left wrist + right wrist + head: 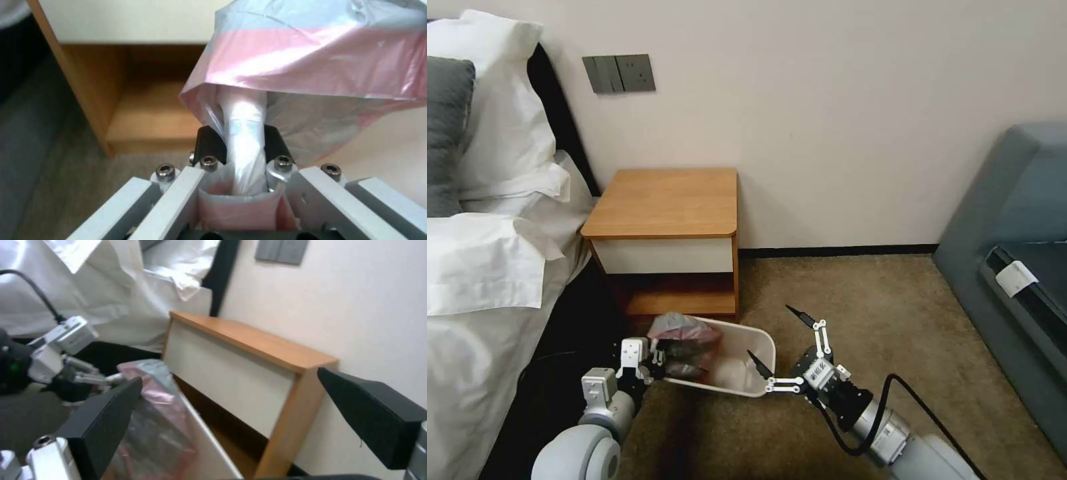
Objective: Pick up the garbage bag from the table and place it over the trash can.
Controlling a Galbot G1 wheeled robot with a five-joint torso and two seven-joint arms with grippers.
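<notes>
crowding the trash can (740,377), table (664,203) behind, bed (487,280) beside.

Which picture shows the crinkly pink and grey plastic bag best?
The left wrist view: the pink-banded grey plastic bag is close up, pinched in the left gripper. The head view shows it bunched at the cream bin's left end; the right wrist view shows it partly blocked.

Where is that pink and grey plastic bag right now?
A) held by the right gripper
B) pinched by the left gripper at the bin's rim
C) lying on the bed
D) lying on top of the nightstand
B: the left gripper is shut on the garbage bag at the rim of the trash can, while the right gripper is open beside the bin.
</notes>
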